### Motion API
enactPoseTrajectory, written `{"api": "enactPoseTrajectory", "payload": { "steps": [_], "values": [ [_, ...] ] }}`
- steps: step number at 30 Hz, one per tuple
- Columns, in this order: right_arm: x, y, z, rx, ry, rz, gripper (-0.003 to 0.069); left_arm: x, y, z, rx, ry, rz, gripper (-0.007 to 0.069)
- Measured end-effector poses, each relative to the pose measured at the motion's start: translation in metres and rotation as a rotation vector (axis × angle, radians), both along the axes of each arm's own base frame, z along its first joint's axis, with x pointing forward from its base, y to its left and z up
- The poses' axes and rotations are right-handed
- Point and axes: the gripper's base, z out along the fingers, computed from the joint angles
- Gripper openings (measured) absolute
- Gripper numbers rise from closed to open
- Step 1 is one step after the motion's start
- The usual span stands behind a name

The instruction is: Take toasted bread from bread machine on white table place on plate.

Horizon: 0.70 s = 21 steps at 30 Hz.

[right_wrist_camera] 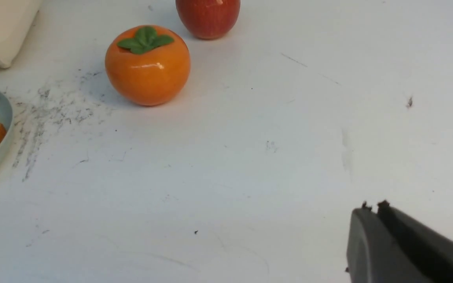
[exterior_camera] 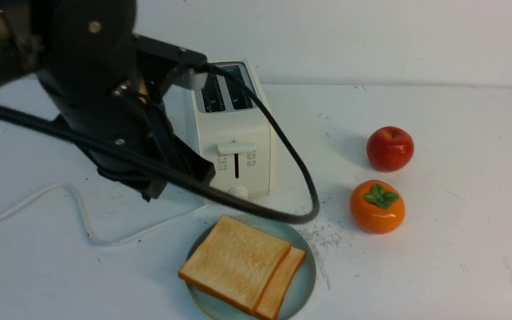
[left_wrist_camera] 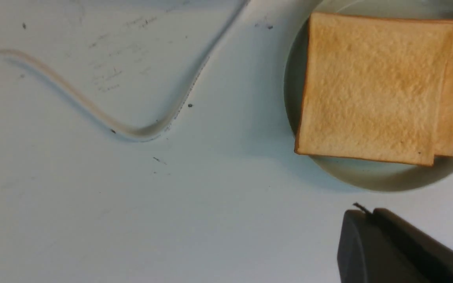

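Two slices of toasted bread lie stacked on the pale blue-green plate in front of the bread machine. The top slice overlaps the lower slice. Both toaster slots look empty. My left arm hangs over the white table left of the toaster. The left gripper is shut and empty, beside the plate and toast. In the right wrist view my right gripper hovers over bare table with its jaws together, holding nothing. The right arm is out of the front view.
A red apple and an orange persimmon sit right of the toaster. The toaster's white cord snakes across the left side of the table. A black cable from my left arm loops in front of the toaster, above the plate.
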Motion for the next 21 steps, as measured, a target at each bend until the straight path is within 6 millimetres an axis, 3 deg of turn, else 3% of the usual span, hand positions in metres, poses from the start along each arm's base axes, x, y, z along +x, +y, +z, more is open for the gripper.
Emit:
{"api": "enactPoseTrajectory", "payload": {
  "steps": [3,4,6,8,9,12,13,14,15,17,18,21],
  "values": [
    [0.000,0.000,0.000,-0.001,0.000,0.000,0.0034,-0.023,0.016,0.026,-0.048,-0.079,-0.011,-0.0013],
    [0.000,0.000,0.000,-0.001,0.000,0.000,0.0034,-0.025,0.018,0.026,-0.050,-0.082,-0.011,-0.0013],
    [0.000,0.000,0.000,-0.001,0.001,0.000,0.0039,-0.056,0.039,0.035,-0.091,-0.121,-0.005,-0.0013],
    [0.000,0.000,0.000,-0.001,0.001,0.000,0.0041,-0.070,0.048,0.033,-0.103,-0.125,-0.004,-0.0013],
    [0.000,0.000,0.000,-0.001,0.001,0.000,0.0042,-0.087,0.058,0.029,-0.121,-0.126,-0.003,-0.0013],
    [0.000,0.000,0.000,-0.001,0.001,0.000,0.0042,-0.117,0.074,0.002,-0.185,-0.133,-0.021,-0.0013],
    [0.000,0.000,0.000,-0.001,0.001,0.000,0.0043,-0.124,0.076,-0.017,-0.220,-0.135,-0.031,-0.0012],
    [0.000,0.000,0.000,-0.002,0.001,0.000,0.0043,-0.130,0.078,-0.018,-0.262,-0.170,-0.037,-0.0012],
    [0.000,0.000,0.000,-0.002,0.001,0.000,0.0044,-0.137,0.080,-0.038,-0.321,-0.183,-0.043,-0.0012],
    [0.000,0.000,0.000,-0.002,0.001,0.000,0.0044,-0.142,0.081,-0.053,-0.377,-0.224,-0.045,-0.0012],
    [0.000,0.000,0.000,-0.002,0.001,0.000,0.0047,-0.147,0.081,-0.071,-0.487,-0.281,-0.034,-0.0012],
    [0.000,0.000,0.000,-0.002,0.001,0.000,0.0051,-0.153,0.082,-0.097,-0.660,-0.335,0.019,-0.0012]
  ]
}}
